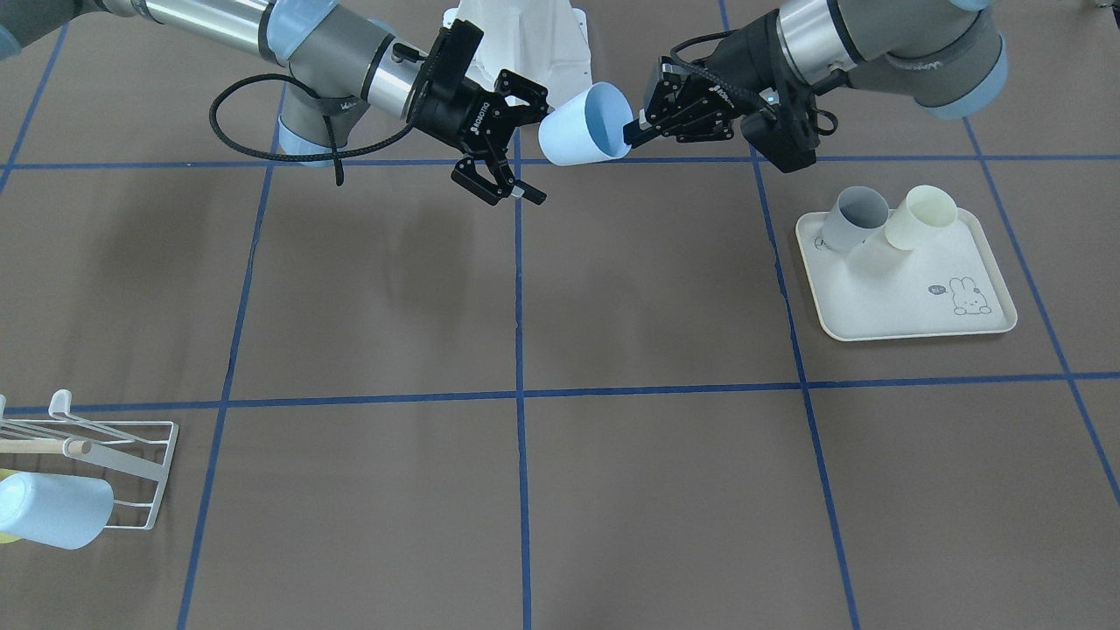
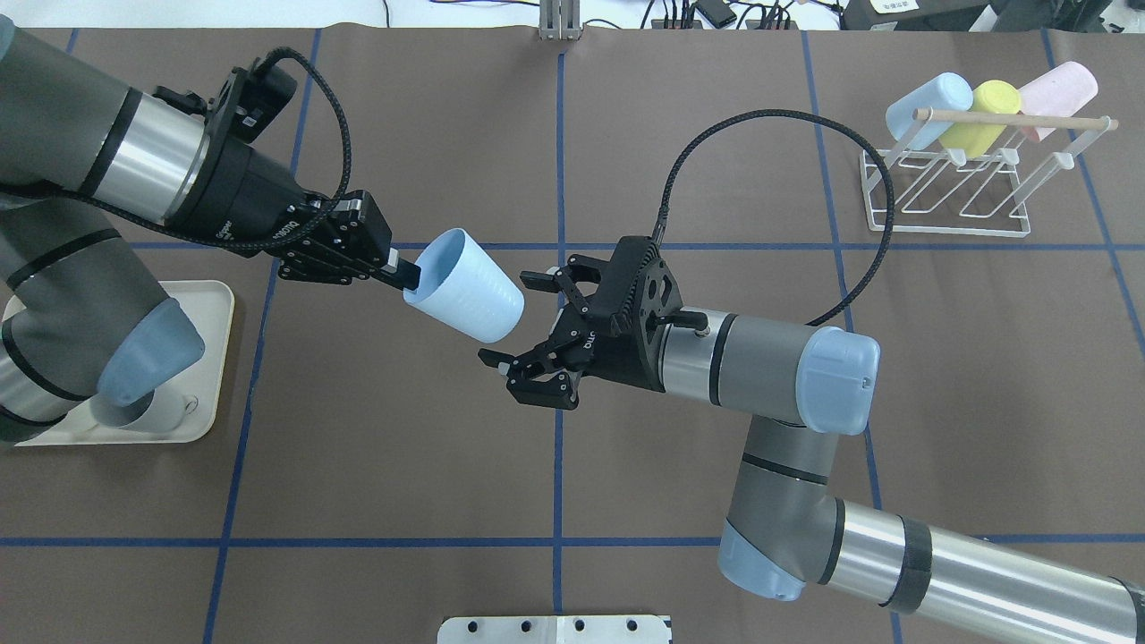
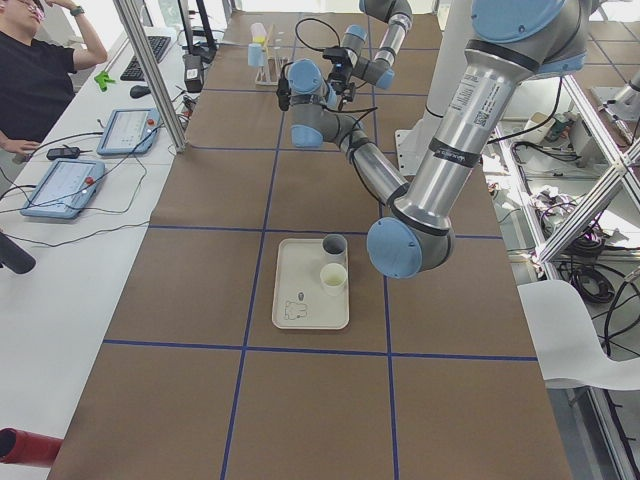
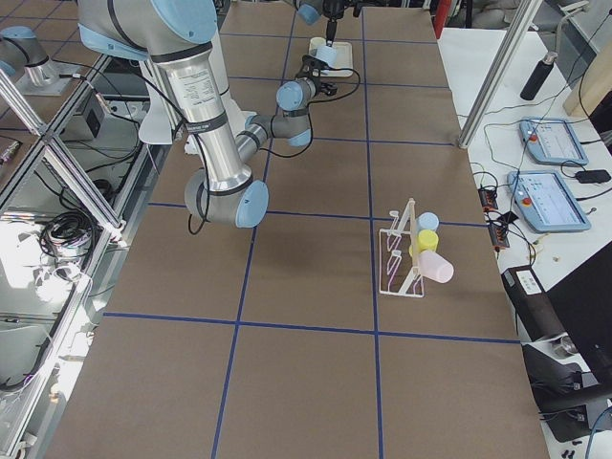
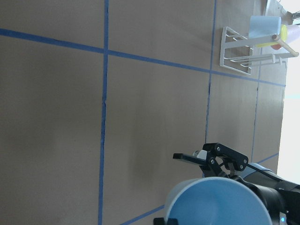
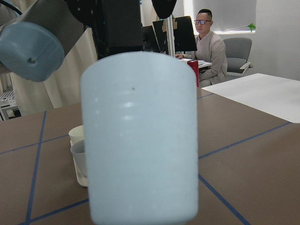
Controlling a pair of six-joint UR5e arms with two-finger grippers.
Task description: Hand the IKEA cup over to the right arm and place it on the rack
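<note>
I see my left hand [image 2: 407,272] pinching the cup [image 2: 465,286] by its rim, held sideways above the counter [image 2: 626,447]; my right hand [image 2: 512,319] is spread wide just beside its base, rack [image 2: 948,192] well apart.

Brown table [image 2: 626,447] w/ blue tape grid, cream tray [image 1: 910,306] on robot's L, wire rack [image 2: 950,190] on R

Bright, even indoor light falls from above on the brown bench [image 1: 612,289], with no harsh glare. In the front-facing view, soft, faint shadows of the arms lie on the bench beneath them. The left wrist view washes out to white along its right edge. In the right wrist view the light blue cup [image 6: 143,140] looms close and slightly soft, while the room behind looks sharper.
</note>
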